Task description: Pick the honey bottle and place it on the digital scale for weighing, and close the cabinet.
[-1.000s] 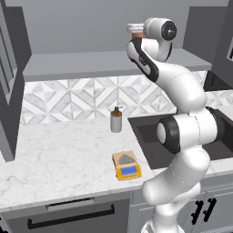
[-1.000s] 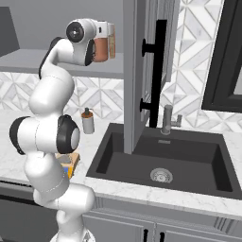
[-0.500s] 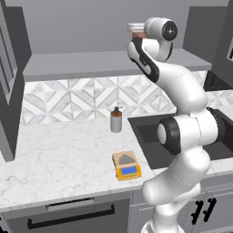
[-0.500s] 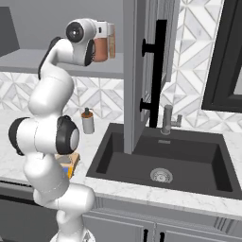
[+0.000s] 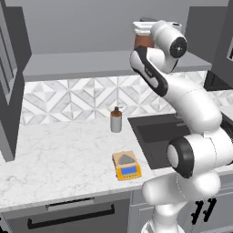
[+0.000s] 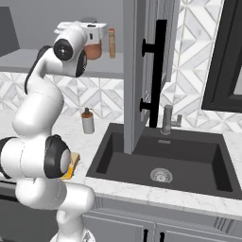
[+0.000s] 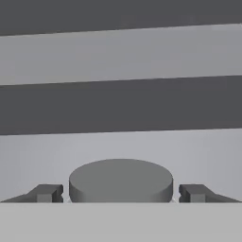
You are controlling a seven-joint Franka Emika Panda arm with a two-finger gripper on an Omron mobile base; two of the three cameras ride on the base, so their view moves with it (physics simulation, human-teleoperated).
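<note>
Honey bottle [image 5: 142, 40] is on its way out of the open cabinet [image 6: 142, 71], and we have the gripper [image 7: 120, 194] closed on it — already pinching, as we judge — for the carry to the scale [image 5: 126, 165].

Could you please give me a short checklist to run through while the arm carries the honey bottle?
1. Honey bottle centred between the fingers: ok.
2. Fingers closed on the bottle: ok.
3. Fingers low enough to grip the body, not just the lid: cannot tell.
4. Digital scale platform free: ok.
5. Cabinet door open, leaving the way out clear: ok.
</note>
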